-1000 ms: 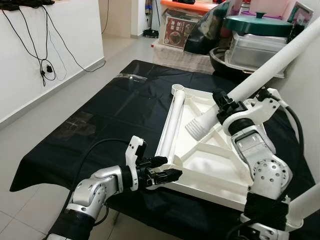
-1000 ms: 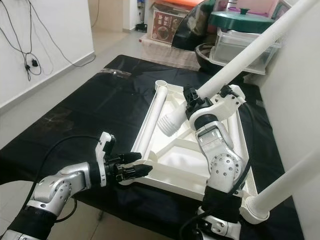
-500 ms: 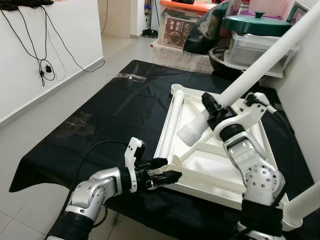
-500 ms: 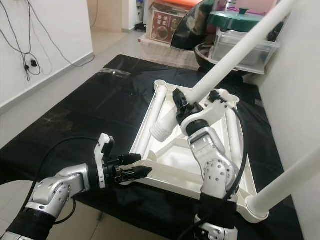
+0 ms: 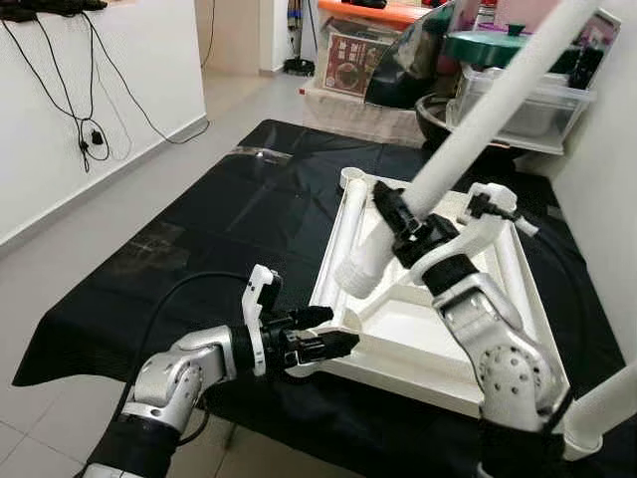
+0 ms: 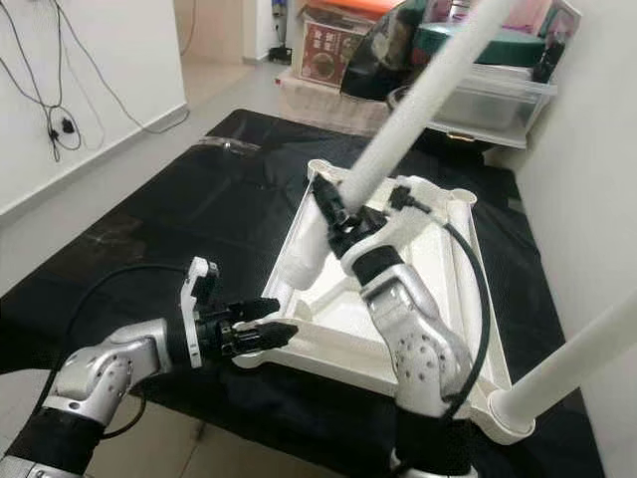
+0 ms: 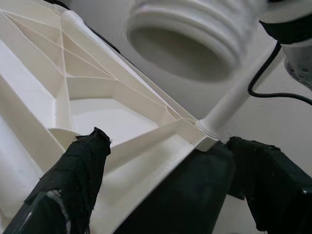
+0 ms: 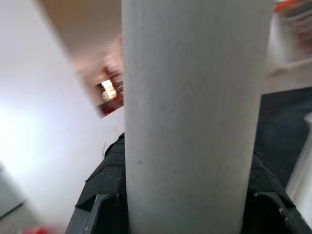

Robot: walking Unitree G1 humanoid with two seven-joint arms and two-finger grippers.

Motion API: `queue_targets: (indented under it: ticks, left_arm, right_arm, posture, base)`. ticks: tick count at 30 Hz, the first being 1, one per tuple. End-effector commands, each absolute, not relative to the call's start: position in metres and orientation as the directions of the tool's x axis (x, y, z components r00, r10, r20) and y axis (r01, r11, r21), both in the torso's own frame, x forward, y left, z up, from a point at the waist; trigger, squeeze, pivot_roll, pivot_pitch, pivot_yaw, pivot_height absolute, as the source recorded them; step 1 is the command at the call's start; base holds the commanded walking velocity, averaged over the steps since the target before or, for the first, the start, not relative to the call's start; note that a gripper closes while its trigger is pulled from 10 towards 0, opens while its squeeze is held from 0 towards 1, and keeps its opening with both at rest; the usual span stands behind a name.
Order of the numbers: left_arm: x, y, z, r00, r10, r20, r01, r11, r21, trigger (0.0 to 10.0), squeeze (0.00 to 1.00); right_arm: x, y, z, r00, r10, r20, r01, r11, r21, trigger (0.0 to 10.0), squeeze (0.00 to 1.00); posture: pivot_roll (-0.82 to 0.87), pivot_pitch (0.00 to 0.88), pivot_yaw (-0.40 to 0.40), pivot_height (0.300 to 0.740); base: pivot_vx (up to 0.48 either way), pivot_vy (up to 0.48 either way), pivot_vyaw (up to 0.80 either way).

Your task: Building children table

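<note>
My left tool (image 5: 333,344) hovers open by the tabletop (image 5: 428,329) corner at the counter's (image 5: 179,249) near edge; left wrist view shows threaded leg (image 7: 195,29) end above; right tool (image 5: 403,224) clamps leg.

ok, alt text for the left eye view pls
The right gripper holds a long white table leg slanted, its threaded end low over the upturned white tabletop on a black sheet. The left gripper hovers open by the tabletop's near corner.
</note>
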State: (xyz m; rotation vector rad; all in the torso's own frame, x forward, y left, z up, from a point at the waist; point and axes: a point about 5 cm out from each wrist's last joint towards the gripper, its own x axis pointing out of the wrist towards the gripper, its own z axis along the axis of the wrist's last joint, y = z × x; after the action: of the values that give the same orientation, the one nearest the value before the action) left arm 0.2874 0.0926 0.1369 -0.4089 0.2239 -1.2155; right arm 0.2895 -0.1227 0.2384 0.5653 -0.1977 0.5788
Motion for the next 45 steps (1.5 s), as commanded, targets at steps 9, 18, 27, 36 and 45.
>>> queue_targets:
  ticks: [9, 18, 27, 36, 45]
  left_arm:
    - [0.291, 0.100, 0.146, 0.309, -0.949, 0.063, 0.878, 0.259, -0.402, 10.0, 0.00]
    - [0.277, 0.084, 0.147, 0.154, -0.987, 0.051, 0.921, 0.124, -0.370, 10.0, 0.00]
    - [0.265, 0.070, 0.147, -0.061, -0.998, -0.029, 0.957, -0.050, -0.285, 10.0, 0.00]
    - [0.274, 0.082, 0.151, -0.018, -0.999, -0.030, 0.964, -0.009, -0.266, 10.0, 0.00]
    - [0.275, 0.083, 0.152, -0.006, -1.000, -0.009, 0.965, -0.003, -0.263, 10.0, 0.00]
  right_arm:
    - [0.270, -0.111, 0.241, 0.655, 0.665, 0.358, -0.755, 0.550, 0.357, 0.0, 0.00]
    - [0.269, -0.097, 0.230, 0.607, 0.724, 0.328, -0.791, 0.506, 0.345, 0.0, 0.00]
    - [0.272, -0.086, 0.231, 0.556, 0.768, 0.319, -0.825, 0.462, 0.327, 0.0, 0.00]
    - [0.257, -0.088, 0.224, 0.470, 0.815, 0.338, -0.862, 0.341, 0.376, 0.0, 0.00]
    - [0.245, -0.084, 0.222, 0.387, 0.841, 0.377, -0.891, 0.236, 0.388, 0.0, 0.00]
  posture:
    - [0.12, 0.000, -0.101, 0.740]
    - [0.13, 0.000, -0.106, 0.740]
    - [0.12, 0.000, -0.096, 0.740]
    - [0.12, 0.000, -0.100, 0.740]
    - [0.12, 0.000, -0.104, 0.740]
  base:
    - [0.000, 0.000, 0.00]
    - [0.000, 0.000, 0.00]
    - [0.000, 0.000, 0.00]
    - [0.000, 0.000, 0.00]
    - [0.000, 0.000, 0.00]
